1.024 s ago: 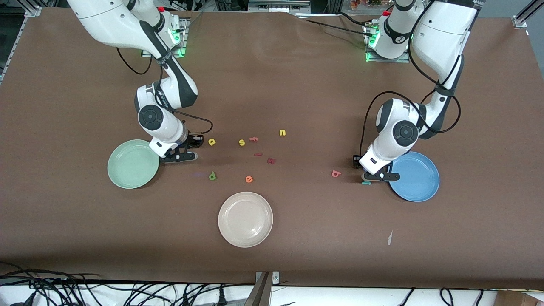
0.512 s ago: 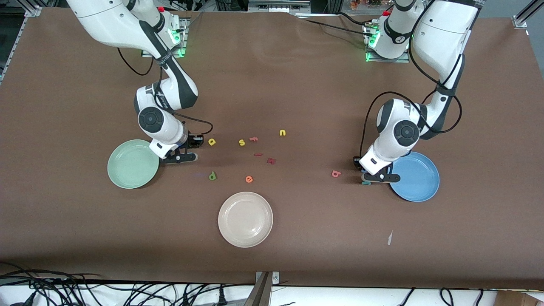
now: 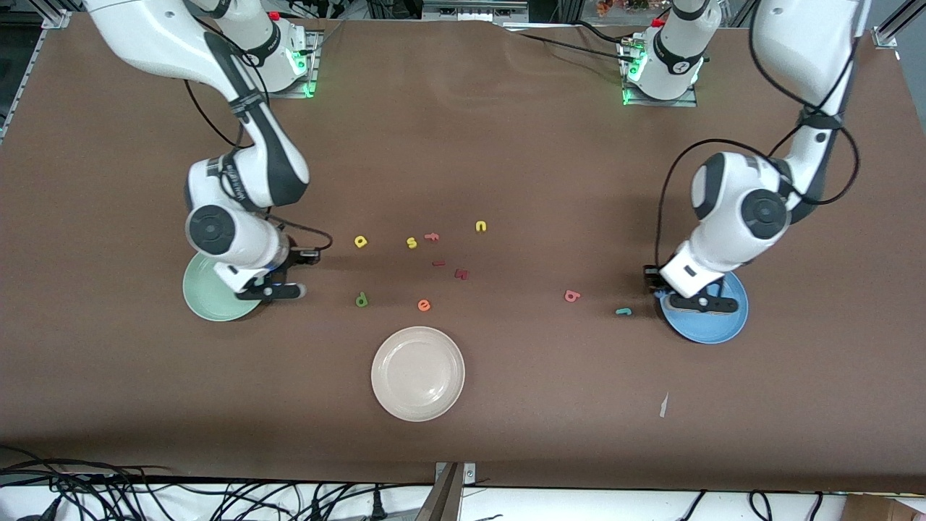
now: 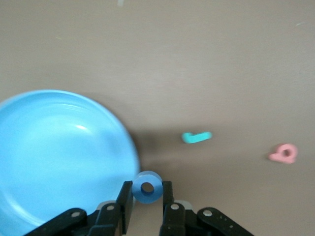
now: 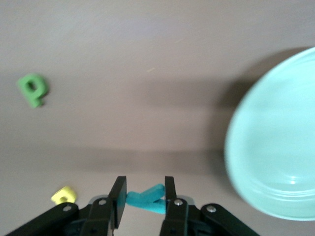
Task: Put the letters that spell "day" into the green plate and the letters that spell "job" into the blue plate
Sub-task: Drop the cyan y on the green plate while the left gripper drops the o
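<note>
My left gripper (image 3: pixel 698 304) hangs over the blue plate's (image 3: pixel 712 327) rim, shut on the blue ring "o" (image 4: pixel 147 187). The teal "j" (image 3: pixel 623 312) and the salmon "b" (image 3: pixel 572 295) lie on the table beside that plate, toward the middle. My right gripper (image 3: pixel 271 291) is over the table beside the green plate, shut on the teal "y" (image 5: pixel 145 197). The yellow "a" (image 3: pixel 360 242) and the dark green "d" (image 3: pixel 362 299) lie on the table toward the middle; the "d" is the nearer to the camera.
A cream plate (image 3: pixel 417 373) sits near the front edge. Loose letters lie mid-table: an orange "e" (image 3: pixel 424 305), a yellow "s" (image 3: pixel 411 243), a salmon "f" (image 3: pixel 432 236), a yellow "n" (image 3: pixel 481 226) and two dark red pieces (image 3: pixel 461 273).
My left gripper has shut on the "o", risen and moved from beside the "j" to over the blue plate. My right gripper has carried the "y" toward the green plate.
</note>
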